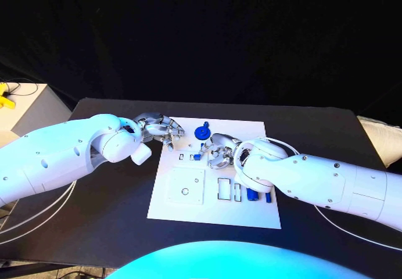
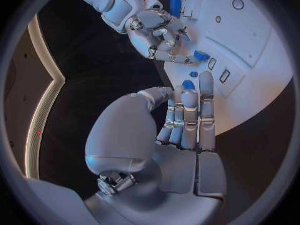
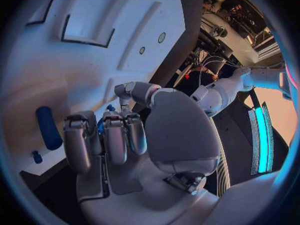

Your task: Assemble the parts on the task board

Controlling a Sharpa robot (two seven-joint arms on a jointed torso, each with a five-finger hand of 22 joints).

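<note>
- The task board point(image 1: 180, 206) lies mid-table point(image 1: 100, 221); both hands work its far edge
- Right hand point(image 1: 219, 150): fingers curled onto a small blue part point(image 2: 201, 56), only touching it with a fingertip over the far slots
- Left hand point(image 1: 159, 129): fingers point(image 2: 189, 116) together, the blue knob beyond their tips; hold uncertain
- Blue knob point(image 1: 202, 132) stands between the hands, nearer the right

Task board point(image 1: 180, 209) mid-table, parts point(image 1: 202, 132) on it (far edge)

White task board point(image 1: 180, 209) lies flat mid-table; blue round part point(image 1: 202, 132) stands near its far edge, slim blue pieces point(image 1: 251, 195) beside the slots
</note>
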